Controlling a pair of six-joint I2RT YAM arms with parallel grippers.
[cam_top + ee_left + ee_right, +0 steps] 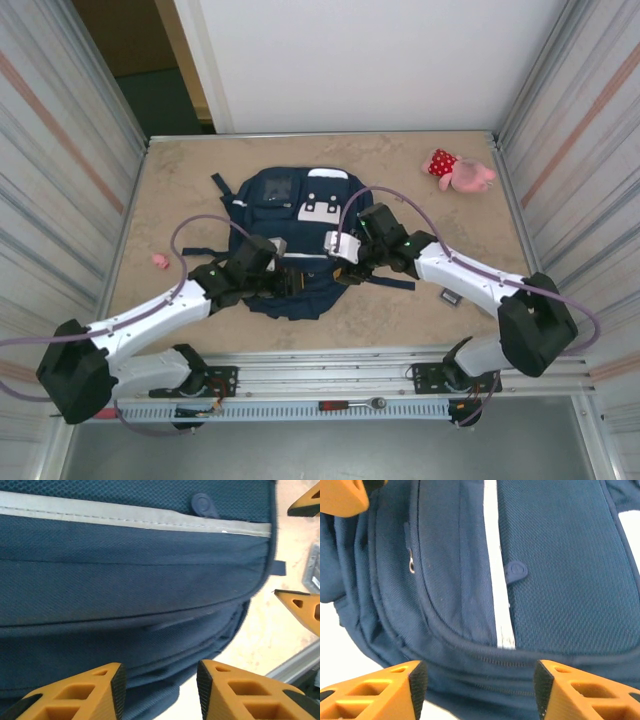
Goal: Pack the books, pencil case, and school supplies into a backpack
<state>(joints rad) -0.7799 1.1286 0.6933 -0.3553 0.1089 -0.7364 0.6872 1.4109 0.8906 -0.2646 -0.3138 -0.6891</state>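
From above, plush toy point(462, 172) lies off backpack point(270, 195); right wrist catches zipper point(411, 565).

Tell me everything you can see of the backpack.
The backpack is navy woven fabric, lying flat on the table, front up. It has white patches, a pale reflective stripe, a round rubber tab, a metal zip pull and dark straps. Its zips look closed. The left gripper and right gripper, fingers apart, hang over its near end; contact is unclear.
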